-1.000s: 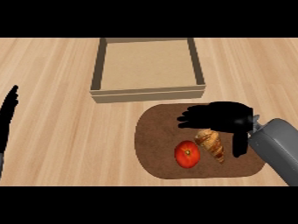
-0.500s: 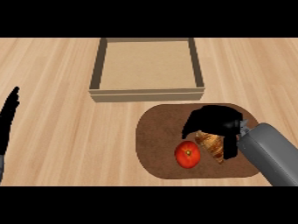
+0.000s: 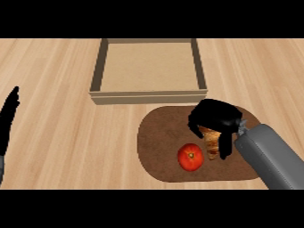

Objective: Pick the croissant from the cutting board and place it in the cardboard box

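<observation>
Setting: kitchen counter, food preparation area.
Surface: pale wood-plank counter top (image 3: 55,89), viewed steeply from above.
Equipment: brown rounded wooden cutting board (image 3: 159,133) lying flat on the counter.
Foodstuffs: round red tomato (image 3: 190,156) and golden-brown croissant (image 3: 211,142), both on the board.
Container: open tan cardboard box (image 3: 147,97) just behind the board.

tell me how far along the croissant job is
Done: the right hand is down on the cutting board. In hand: its fingers curl round the croissant, lying beside the tomato. Left: lifting it and placing it in the cardboard box. The left hand rests open at the left edge.
</observation>
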Robot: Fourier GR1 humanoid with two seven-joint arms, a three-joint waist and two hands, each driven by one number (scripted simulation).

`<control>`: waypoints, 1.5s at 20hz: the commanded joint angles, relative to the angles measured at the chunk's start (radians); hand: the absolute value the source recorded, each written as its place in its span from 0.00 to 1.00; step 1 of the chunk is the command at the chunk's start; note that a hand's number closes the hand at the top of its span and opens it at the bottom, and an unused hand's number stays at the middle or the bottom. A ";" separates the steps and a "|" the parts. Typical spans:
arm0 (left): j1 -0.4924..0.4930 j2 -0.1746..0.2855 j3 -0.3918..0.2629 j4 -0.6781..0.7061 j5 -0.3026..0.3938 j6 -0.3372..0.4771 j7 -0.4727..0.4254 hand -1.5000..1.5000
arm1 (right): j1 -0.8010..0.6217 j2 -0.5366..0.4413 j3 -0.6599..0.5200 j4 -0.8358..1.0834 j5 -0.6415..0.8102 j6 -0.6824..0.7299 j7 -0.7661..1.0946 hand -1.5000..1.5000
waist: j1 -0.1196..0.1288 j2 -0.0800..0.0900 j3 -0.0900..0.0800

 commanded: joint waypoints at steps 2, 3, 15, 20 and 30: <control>0.031 0.018 0.032 0.024 0.010 0.004 0.012 0.50 | 0.083 0.072 -0.195 0.034 -0.003 -0.096 0.393 1.00 | -0.064 -0.011 0.006; 0.033 0.017 0.037 0.015 0.009 0.014 0.013 0.50 | 0.096 0.054 -0.253 0.059 -0.002 -0.107 0.476 1.00 | -0.089 -0.018 0.005; 0.064 0.027 0.042 0.000 0.002 0.014 0.011 0.50 | 0.059 0.235 -0.320 -0.271 0.329 -0.380 1.307 1.00 | -0.067 -0.033 0.000; 0.061 0.001 0.012 -0.011 -0.004 -0.003 -0.009 0.50 | -0.037 0.362 -0.128 -0.438 0.534 -0.207 1.572 1.00 | -0.014 -0.011 0.004; -0.023 -0.034 0.012 0.027 -0.033 -0.005 -0.012 0.50 | -0.407 0.367 -0.149 -0.218 0.310 -0.303 1.738 1.00 | 0.026 0.010 0.006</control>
